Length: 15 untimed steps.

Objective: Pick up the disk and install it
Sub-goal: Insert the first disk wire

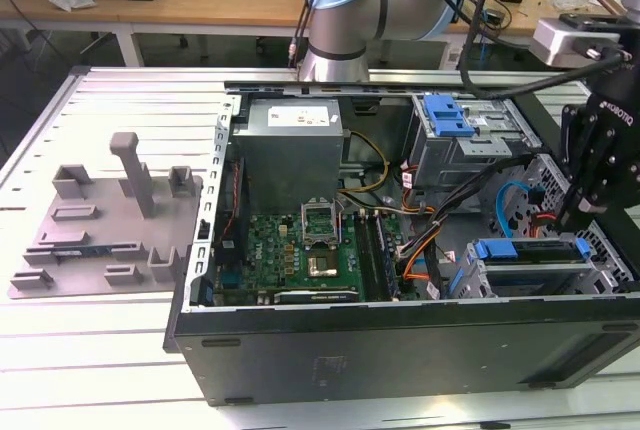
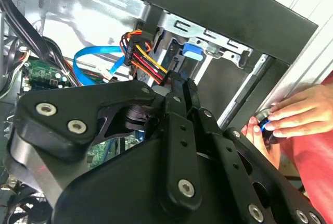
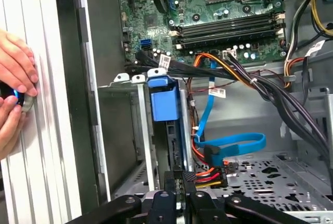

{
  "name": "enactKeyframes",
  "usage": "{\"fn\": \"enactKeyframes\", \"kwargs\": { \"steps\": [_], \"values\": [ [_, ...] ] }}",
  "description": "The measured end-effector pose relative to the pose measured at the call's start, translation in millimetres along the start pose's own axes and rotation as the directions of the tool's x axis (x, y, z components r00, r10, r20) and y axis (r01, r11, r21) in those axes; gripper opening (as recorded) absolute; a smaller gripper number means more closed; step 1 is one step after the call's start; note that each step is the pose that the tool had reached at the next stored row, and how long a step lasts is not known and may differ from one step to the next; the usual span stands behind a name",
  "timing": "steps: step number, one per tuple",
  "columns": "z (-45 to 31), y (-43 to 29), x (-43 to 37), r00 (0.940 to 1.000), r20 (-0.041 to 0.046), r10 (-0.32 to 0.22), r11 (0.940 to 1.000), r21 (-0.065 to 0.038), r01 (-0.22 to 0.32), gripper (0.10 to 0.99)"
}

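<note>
My end effector (image 3: pixel 182 183) is closed, its fingers drawn together, and it points down into the open computer case (image 1: pixel 400 342) at the exterior view's right. Its tip is right at the near end of the disk (image 3: pixel 165 101), which sits edge-on in the metal drive cage (image 3: pixel 130 130) with its blue frame showing. I cannot tell whether I am touching the disk.

In the exterior view the disk (image 1: pixel 525 255) lies in the cage just below my end effector (image 1: pixel 578 215). Red and yellow power wires (image 3: pixel 210 174) run just beside my tip, and a blue data cable (image 3: pixel 234 143) loops a little beyond them. The motherboard (image 3: pixel 218 5) lies farther in. Outside the case wall, a person's two hands hold a small round blue-lit object at the slatted worktop (image 1: pixel 100 360).
</note>
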State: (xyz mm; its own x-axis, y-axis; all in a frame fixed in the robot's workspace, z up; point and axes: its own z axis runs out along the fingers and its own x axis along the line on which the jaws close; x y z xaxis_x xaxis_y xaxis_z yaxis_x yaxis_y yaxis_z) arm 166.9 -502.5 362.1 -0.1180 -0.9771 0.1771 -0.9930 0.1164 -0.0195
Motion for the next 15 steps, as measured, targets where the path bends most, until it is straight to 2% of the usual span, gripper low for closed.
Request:
{"fn": "enactKeyframes", "kwargs": {
  "steps": [4, 8, 13, 15],
  "values": [
    [0.8, 2.3, 3.0, 0.9995, 0.0185, -0.024, 0.9997, 0.002, 0.024, 0.169],
    [1.2, 3.0, 2.7, 0.9983, 0.0204, -0.054, 0.9985, 0.007, 0.054, 0.169],
    [1.3, 3.1, 2.7, 0.9982, 0.0207, -0.057, 0.9984, 0.008, 0.056, 0.169],
    [1.3, 3.0, 2.6, 0.9981, 0.0248, -0.057, 0.9984, 0.008, 0.056, 0.169]
  ]
}}
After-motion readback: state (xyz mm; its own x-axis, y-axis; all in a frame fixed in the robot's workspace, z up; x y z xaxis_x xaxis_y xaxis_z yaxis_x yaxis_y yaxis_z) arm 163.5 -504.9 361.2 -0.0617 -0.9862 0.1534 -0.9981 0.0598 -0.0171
